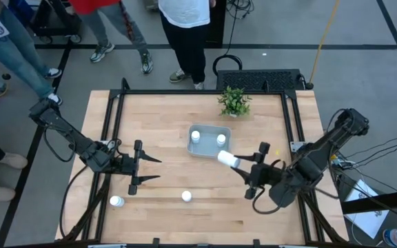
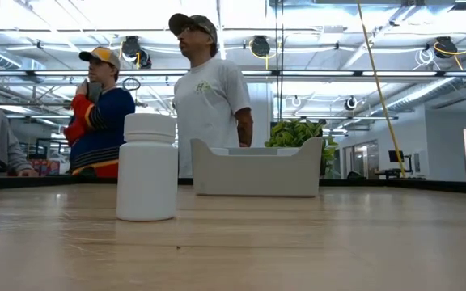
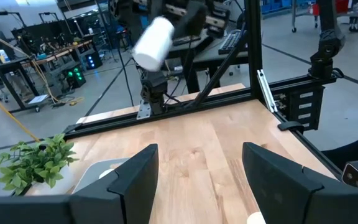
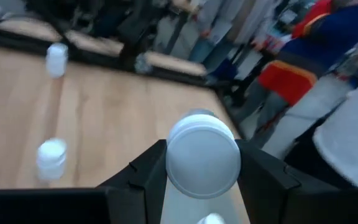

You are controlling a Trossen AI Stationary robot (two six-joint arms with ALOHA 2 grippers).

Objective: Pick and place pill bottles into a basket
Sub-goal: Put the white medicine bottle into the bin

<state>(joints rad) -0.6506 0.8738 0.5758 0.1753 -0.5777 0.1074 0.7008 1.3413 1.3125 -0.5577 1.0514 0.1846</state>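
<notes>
The pale basket (image 1: 209, 141) stands on the table's far middle with two white pill bottles (image 1: 196, 136) (image 1: 220, 139) inside. My right gripper (image 1: 236, 163) is shut on a third bottle (image 1: 226, 159), held in the air at the basket's near right corner. Two more bottles stand upright on the table near the front (image 1: 116, 201) (image 1: 186, 196). My left gripper (image 1: 147, 169) is open and empty, left of the basket and above the table. In the low view one bottle (image 2: 146, 167) stands in front of the basket (image 2: 257, 168). My right gripper pinches the bottle's sides (image 4: 202, 155) between its two fingers. The fingers come nearly level from the table's right. The bottle lies along them, and its free end (image 1: 221, 157) sticks out past the tips toward the basket. It is lifted clear of the table (image 3: 154, 42).
A small green potted plant (image 1: 234, 101) stands just beyond the basket at the table's far edge. A black frame (image 1: 185, 91) runs round the table. Several people (image 2: 209, 97) stand beyond the far edge. Bare wood lies between the two arms.
</notes>
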